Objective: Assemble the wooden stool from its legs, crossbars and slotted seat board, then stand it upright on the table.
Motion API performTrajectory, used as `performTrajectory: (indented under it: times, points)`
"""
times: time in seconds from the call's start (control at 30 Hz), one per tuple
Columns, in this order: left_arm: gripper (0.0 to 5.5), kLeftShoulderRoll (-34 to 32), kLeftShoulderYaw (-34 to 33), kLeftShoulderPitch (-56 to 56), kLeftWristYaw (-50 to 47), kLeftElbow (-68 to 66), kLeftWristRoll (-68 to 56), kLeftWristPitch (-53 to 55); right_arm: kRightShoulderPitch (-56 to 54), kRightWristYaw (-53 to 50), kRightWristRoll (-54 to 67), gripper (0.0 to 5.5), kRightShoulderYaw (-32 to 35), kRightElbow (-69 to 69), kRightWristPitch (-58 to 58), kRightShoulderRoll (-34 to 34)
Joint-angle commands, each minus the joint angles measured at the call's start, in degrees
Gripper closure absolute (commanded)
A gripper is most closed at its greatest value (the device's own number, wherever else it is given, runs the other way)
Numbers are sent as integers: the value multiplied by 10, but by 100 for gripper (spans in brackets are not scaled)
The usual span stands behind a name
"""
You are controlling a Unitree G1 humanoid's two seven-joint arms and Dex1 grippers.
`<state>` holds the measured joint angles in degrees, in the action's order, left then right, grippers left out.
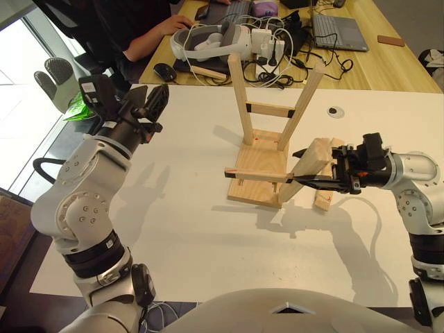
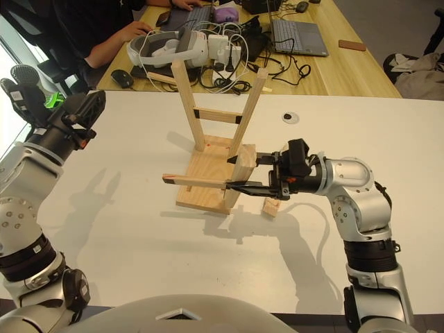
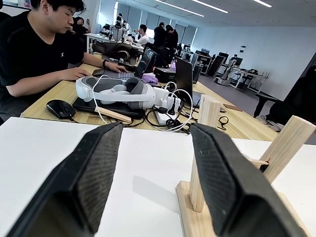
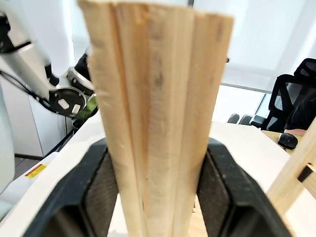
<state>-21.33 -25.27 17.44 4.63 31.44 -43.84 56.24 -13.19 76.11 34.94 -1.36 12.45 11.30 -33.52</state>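
The slotted seat board (image 1: 258,165) lies flat on the white table (image 1: 173,229). Two legs (image 1: 238,90) stand up from its far side, joined by a crossbar (image 1: 269,109). At the board's near right corner my right gripper (image 1: 298,168) is shut on a third leg (image 4: 158,113) that tilts over the board. A thin crossbar (image 1: 251,175) sticks out leftward from that leg. A loose wooden piece (image 1: 324,200) lies on the table under the gripper. My left gripper (image 1: 154,104) hangs open and holds nothing, raised at the far left, well apart from the stool; its fingers (image 3: 94,182) frame the white table and the desk beyond.
Behind the white table stands a wooden desk (image 1: 388,69) with a headset (image 1: 208,41), a mouse (image 1: 165,71), tangled cables and a laptop (image 1: 338,31); a person works there. A round grommet (image 1: 336,111) sits in the table's far right. Bare tabletop stretches left and in front of the stool.
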Motion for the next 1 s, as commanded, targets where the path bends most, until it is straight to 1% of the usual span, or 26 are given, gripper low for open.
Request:
performTrajectory:
  times: [0.03,0.23,0.47,0.57,0.77,0.83,0.93,1.0]
  points:
    - [296,1,22,15,2,13,-27,12,2,17,-37,345,-18,-22,-68,12]
    - [296,-12,53,29,14,14,-47,14,-17,3,-60,345,-26,-65,-115,28]
    - [296,-24,67,43,17,8,-66,19,-28,-26,-68,345,-20,-89,-128,40]
    - [296,-27,71,46,15,9,-71,21,-19,-38,-56,345,-20,-76,-103,37]
    - [296,-31,65,37,7,15,-75,17,-21,-44,6,345,-13,-23,28,-5]
    - [296,-31,65,32,2,18,-75,14,-27,-41,13,345,-10,-15,49,-15]
    - [296,-30,69,28,-2,22,-72,9,-16,-29,5,345,-11,-16,50,-28]
    - [296,-33,72,28,0,23,-69,5,10,-22,-22,345,-10,-30,16,-36]
